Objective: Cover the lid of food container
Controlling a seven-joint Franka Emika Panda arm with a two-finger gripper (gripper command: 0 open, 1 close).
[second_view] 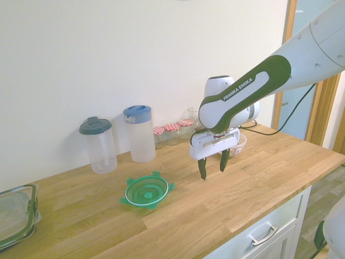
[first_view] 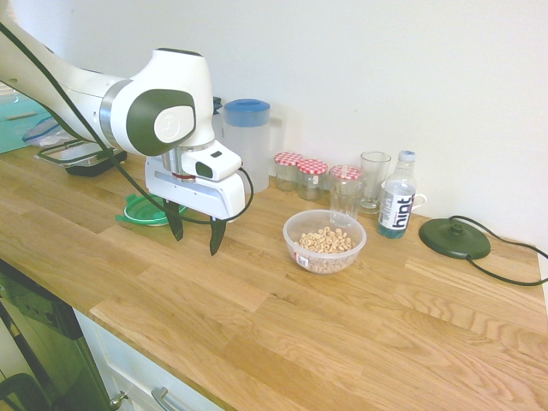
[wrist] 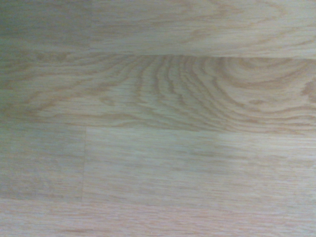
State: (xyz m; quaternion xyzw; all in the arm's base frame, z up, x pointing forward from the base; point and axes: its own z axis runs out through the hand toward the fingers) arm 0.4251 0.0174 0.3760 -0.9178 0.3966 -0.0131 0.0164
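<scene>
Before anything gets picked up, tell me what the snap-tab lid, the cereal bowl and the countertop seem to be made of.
Snap-tab lid: probably plastic, slightly glossy; evenly green, molded tabs and rings.
Cereal bowl: likely clear plastic, slightly cloudy; cereal shows through its wall, though glass isn't ruled out.
Countertop: wood or a wood-look surface, satin; grain and joined strips show.

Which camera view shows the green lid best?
The second exterior view: the green lid shows whole there, tabs included. The first exterior view shows it partly hidden behind the gripper; the wrist view shows none.
</scene>
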